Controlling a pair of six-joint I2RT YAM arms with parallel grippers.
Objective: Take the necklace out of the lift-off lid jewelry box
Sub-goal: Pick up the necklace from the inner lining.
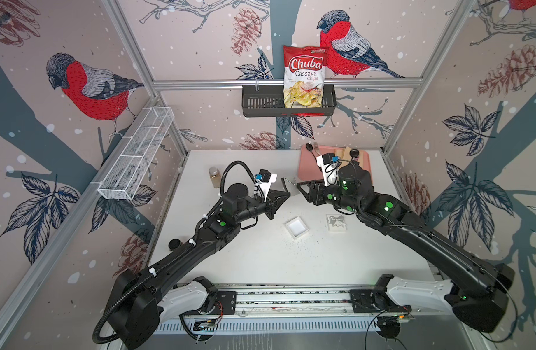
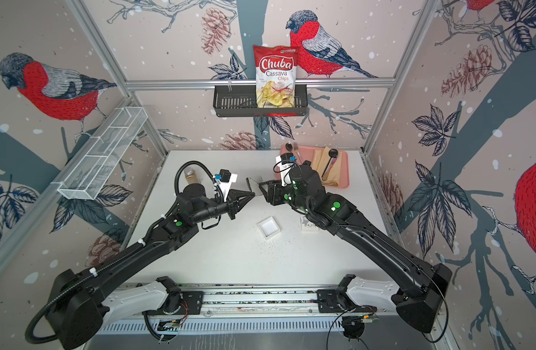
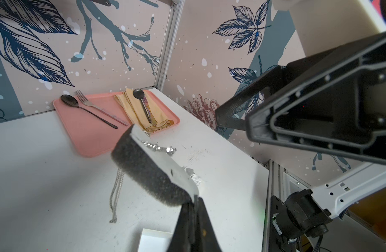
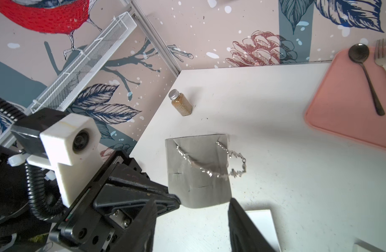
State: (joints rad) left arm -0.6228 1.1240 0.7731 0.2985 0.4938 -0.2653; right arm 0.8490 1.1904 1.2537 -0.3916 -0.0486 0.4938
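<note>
Chip bag (image 1: 304,75) in black wall basket (image 1: 257,101), printed "Chuba Cassava Chips", finer print illegible

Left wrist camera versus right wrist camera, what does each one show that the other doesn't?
Only the left wrist view: the yellow napkin with a second spoon lying on it, and the chain of the necklace dangling under the foam insert. Only the right wrist view: the spice bottle and the white wire basket. Both: the left gripper pinching the foam insert at one corner, the necklace draped over it, the pink tray with the black spoon and fork, and the open white box.
</note>
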